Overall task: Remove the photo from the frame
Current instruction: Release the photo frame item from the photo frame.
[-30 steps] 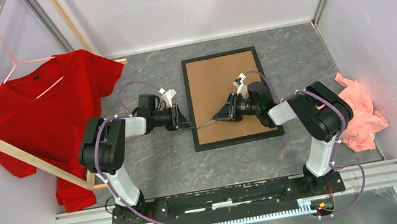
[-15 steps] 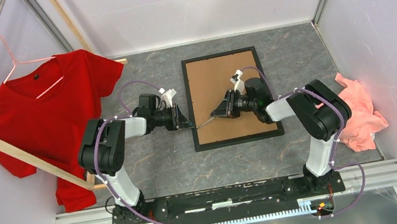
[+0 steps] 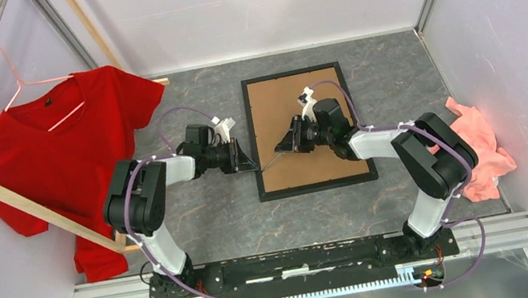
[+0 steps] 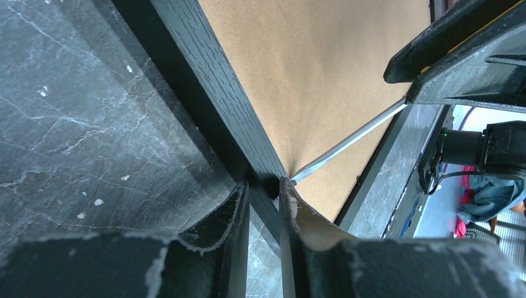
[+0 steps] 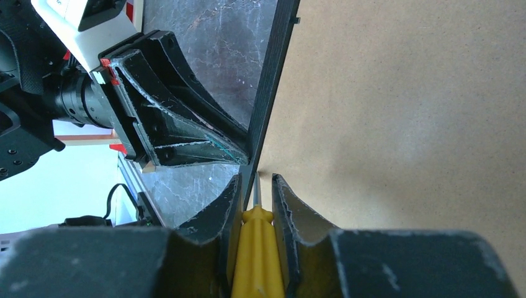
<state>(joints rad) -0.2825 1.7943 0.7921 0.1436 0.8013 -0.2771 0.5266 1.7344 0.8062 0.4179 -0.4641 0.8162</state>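
On the table [image 3: 216,222], the right arm [image 3: 377,140] has shifted along the frame [image 3: 318,186].

No text, label, brand, number or sign can be read in any of the views.
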